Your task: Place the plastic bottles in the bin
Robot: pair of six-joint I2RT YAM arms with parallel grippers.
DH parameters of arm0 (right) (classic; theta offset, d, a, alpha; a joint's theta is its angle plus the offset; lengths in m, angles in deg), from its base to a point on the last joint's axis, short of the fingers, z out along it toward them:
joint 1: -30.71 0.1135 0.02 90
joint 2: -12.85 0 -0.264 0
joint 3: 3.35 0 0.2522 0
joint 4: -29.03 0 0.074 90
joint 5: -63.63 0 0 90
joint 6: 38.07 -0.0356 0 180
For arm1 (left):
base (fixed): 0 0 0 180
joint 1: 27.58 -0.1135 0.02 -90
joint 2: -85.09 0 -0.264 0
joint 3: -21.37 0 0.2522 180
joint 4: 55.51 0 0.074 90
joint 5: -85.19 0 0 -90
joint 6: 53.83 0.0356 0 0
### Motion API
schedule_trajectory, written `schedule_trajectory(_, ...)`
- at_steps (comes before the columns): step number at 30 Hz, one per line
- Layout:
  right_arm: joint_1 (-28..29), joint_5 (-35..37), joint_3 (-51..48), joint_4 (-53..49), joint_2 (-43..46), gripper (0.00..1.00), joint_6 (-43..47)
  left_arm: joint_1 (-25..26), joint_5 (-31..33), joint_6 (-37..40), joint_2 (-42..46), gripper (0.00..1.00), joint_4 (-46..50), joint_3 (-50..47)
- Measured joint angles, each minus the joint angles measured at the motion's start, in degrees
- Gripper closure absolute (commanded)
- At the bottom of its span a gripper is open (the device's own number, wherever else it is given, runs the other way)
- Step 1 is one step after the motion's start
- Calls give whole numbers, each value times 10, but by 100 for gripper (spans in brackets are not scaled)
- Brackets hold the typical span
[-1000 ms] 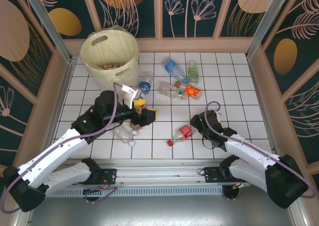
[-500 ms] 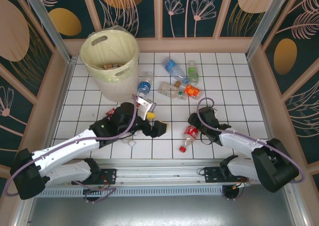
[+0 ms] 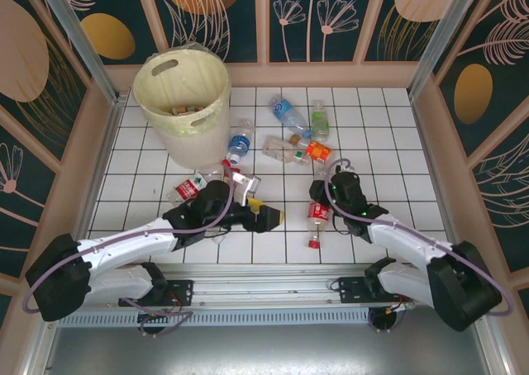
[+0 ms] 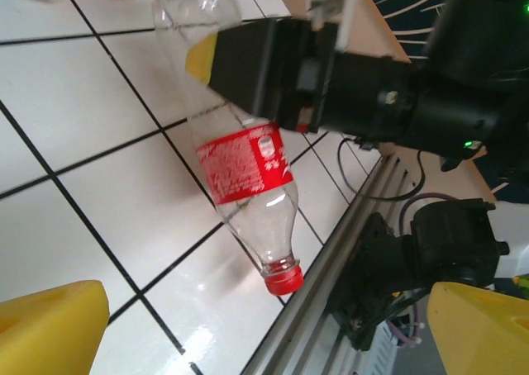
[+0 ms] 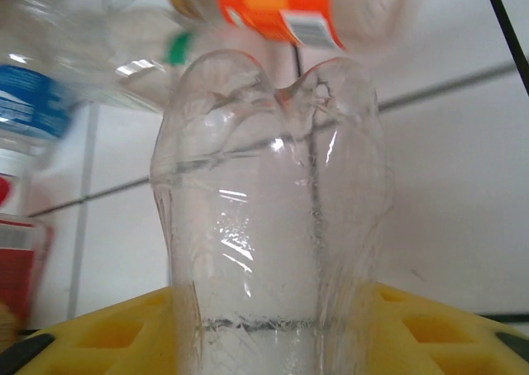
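Note:
A clear bottle with a red label and red cap (image 3: 314, 219) (image 4: 246, 164) lies on the white tiles, cap toward the near rail. My right gripper (image 3: 317, 200) (image 5: 273, 329) is shut on its base end, and the clear base (image 5: 273, 185) stands between the yellow fingers (image 5: 99, 334). My left gripper (image 3: 268, 211) (image 4: 264, 338) is open just left of this bottle, with nothing between its yellow fingers (image 4: 50, 325). The cream bin (image 3: 183, 94) stands at the far left with some items inside. More plastic bottles lie mid-table: blue-labelled (image 3: 286, 111), green-labelled (image 3: 319, 121), orange-labelled (image 3: 317, 152) (image 5: 277, 3).
A blue-labelled bottle (image 3: 240, 140) lies beside the bin. Another red-labelled bottle (image 3: 188, 188) sits by the left arm's elbow. A wooden wall surrounds the tiled floor, and a metal rail (image 4: 331, 292) runs along the near edge close to the bottle's cap.
The left arm swung right and down from near the bin to beside the red-labelled bottle. The right gripper moved slightly toward the far side onto that bottle, which turned its cap toward the near rail.

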Motion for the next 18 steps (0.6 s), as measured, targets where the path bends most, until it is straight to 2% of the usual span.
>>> schedule_trajectory(7, 5, -41, 37, 5, 81, 50, 16, 1, -29, -46, -54, 2, -98, 0)
schedule_trajectory(13, 27, -90, 56, 12, 108, 50, 16, 12, -58, -62, -118, 2, -150, 19)
schedule_trajectory(18, 36, -124, 63, 30, 115, 50, 9, 13, -74, -65, -138, 5, -195, 41)
